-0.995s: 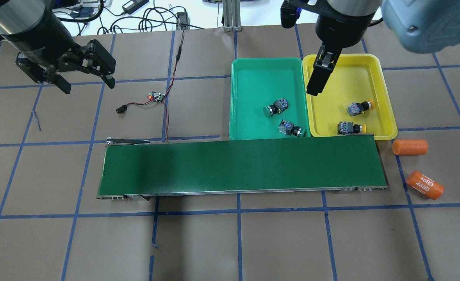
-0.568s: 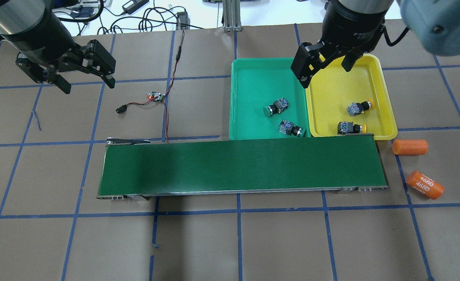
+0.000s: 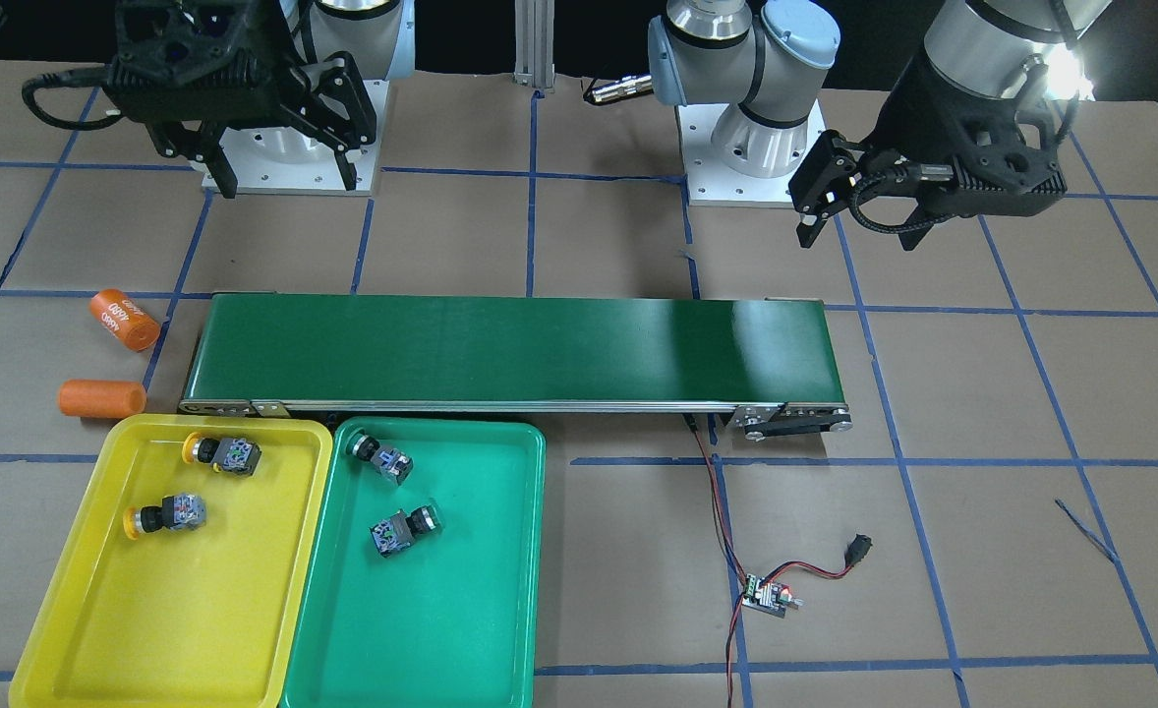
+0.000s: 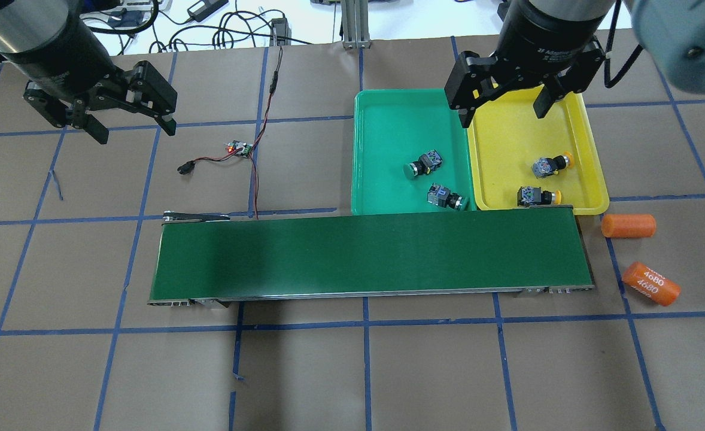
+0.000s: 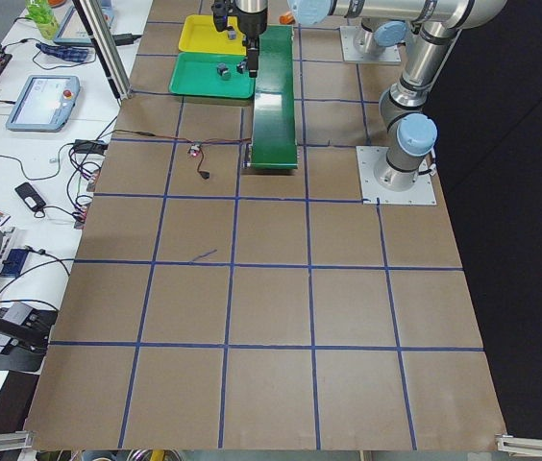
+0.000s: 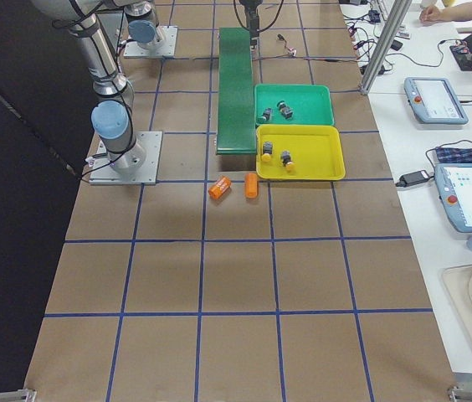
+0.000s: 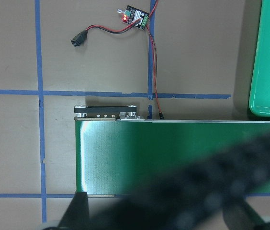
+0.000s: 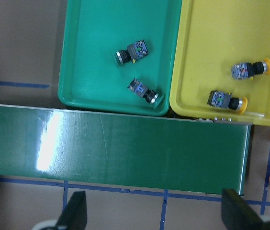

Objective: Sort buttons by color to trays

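Right pincer [image 4: 502,112] hangs raised, spread wide, holding nothing; left pincer [image 4: 134,129] likewise open and empty over the bench [image 4: 304,371]; both yellow buttons [image 4: 538,196] lie in the yellow tray [image 4: 523,143], both green buttons [image 4: 422,164] in the teal tray [image 4: 394,120] touching it, beside the conveyor belt [image 4: 370,254].

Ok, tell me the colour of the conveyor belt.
The belt is dark green, clearest in the overhead exterior view.

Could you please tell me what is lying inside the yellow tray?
Two yellow-capped buttons, lying on their sides, apart. The right gripper hides the tray's far rim from overhead; the front-facing view shows nothing more inside.
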Motion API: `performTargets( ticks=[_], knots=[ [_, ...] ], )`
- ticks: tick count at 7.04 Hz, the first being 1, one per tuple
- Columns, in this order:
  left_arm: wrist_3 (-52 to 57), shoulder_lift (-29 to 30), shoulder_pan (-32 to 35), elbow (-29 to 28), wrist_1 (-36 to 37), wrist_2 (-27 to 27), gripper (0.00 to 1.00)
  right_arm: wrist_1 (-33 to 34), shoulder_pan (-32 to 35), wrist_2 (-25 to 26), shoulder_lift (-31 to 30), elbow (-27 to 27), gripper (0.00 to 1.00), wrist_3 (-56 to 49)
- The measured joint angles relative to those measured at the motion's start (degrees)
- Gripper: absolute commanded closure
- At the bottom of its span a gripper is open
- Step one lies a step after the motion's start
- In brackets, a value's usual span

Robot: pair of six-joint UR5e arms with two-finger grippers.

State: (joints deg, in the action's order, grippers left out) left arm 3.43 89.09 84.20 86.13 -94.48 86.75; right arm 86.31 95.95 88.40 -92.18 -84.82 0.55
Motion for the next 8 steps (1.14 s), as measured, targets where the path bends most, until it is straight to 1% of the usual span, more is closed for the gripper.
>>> performTargets(
  ticks=[2,4,6,8],
  knots=[
    [0.0,-0.02,0.0,0.0,0.0,0.0,0.0,-0.95,0.0,-0.17,-0.91,-3.42,0.0,0.33],
    [0.0,0.02,0.0,0.0,0.0,0.0,0.0,-1.07,0.05,0.02,-0.98,-4.04,0.0,0.68],
    [0.0,0.02,0.0,0.0,0.02,0.0,0.0,-0.98,-0.2,-0.05,-0.11,-2.11,0.0,0.69],
    [0.0,0.03,0.0,0.0,0.08,0.0,0.0,-1.34,-0.35,0.01,2.82,1.54,0.0,0.53]
  ],
)
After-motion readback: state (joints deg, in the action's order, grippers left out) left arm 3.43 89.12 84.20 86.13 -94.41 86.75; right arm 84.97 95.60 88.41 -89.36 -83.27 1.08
